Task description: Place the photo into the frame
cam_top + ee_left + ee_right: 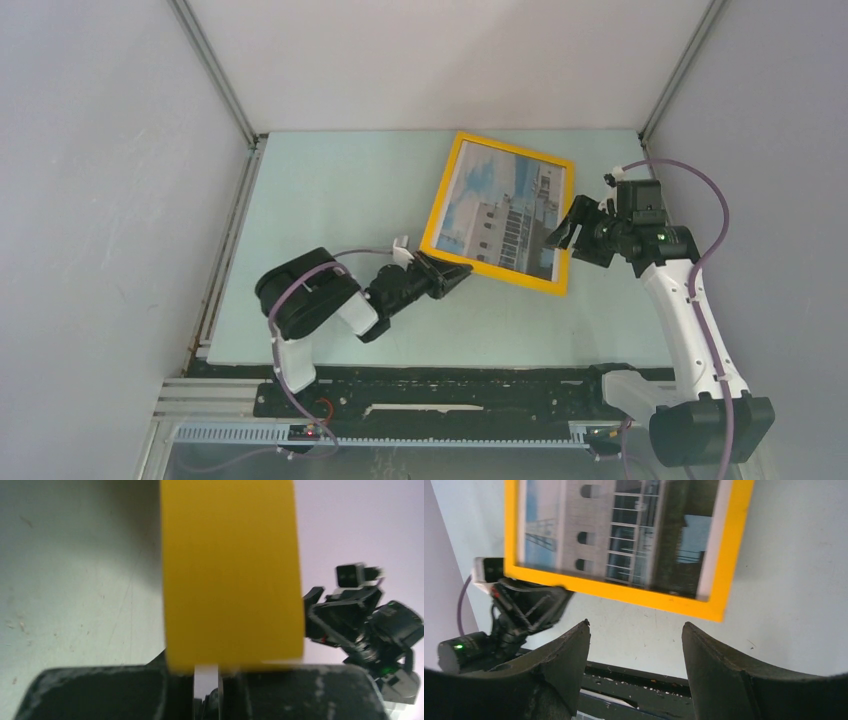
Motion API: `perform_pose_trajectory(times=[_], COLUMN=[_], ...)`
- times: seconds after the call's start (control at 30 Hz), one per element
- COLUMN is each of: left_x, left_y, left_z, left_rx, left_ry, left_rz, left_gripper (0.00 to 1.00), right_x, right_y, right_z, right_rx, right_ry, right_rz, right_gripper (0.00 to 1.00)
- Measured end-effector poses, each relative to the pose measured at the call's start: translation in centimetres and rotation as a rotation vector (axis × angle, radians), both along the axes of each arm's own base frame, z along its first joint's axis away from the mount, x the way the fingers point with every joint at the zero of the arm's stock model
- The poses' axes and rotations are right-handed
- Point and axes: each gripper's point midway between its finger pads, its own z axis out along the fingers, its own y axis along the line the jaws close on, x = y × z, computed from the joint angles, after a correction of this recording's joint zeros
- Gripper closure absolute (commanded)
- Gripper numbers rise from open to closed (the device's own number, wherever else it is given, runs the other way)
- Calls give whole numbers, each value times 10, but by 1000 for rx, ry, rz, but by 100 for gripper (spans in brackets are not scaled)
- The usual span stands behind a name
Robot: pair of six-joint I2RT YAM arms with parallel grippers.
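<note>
Yellow frame (pixel 443 195) with photo (pixel 500 205) inside, lying tilted at upper centre of top view, lower-left corner pinched by left gripper (pixel 455 277), right gripper (pixel 563 226) spread near right rail.

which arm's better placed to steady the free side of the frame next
Right, probably. The right claw stands open and empty at the right rail of the frame, fingers pointing toward it. The left claw is shut on the frame's near-left corner, so it is occupied.
</note>
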Motion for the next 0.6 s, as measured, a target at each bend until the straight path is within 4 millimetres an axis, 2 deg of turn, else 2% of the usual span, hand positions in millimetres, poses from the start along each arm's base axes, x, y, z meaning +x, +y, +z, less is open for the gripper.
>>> perform_pose_trajectory(times=[0.07, 0.13, 0.27, 0.4, 0.5, 0.6], left_x=[-8, -9, -11, -17, -25, -27], left_y=[-16, -30, -35, -17, 4, 25], left_z=[-12, -15, -12, -26, -49, -64], left_rx=[2, 3, 10, 75, 121, 144], left_ry=[39, 53, 49, 86, 153, 203], left_rz=[-33, -46, -68, -86, -115, -107], left_gripper=[100, 100, 100, 99, 96, 89], right_x=[0, 0, 0, -2, -2, -6], right_y=[0, 0, 0, 1, 8, 26], right_z=[0, 0, -1, -16, -42, -74], right_rx=[0, 0, -1, -2, -4, -25], right_ry=[-2, -2, -3, 24, 83, 165], right_rz=[0, 0, 0, 5, 33, 104], right_gripper=[25, 25, 22, 17, 12, 11])
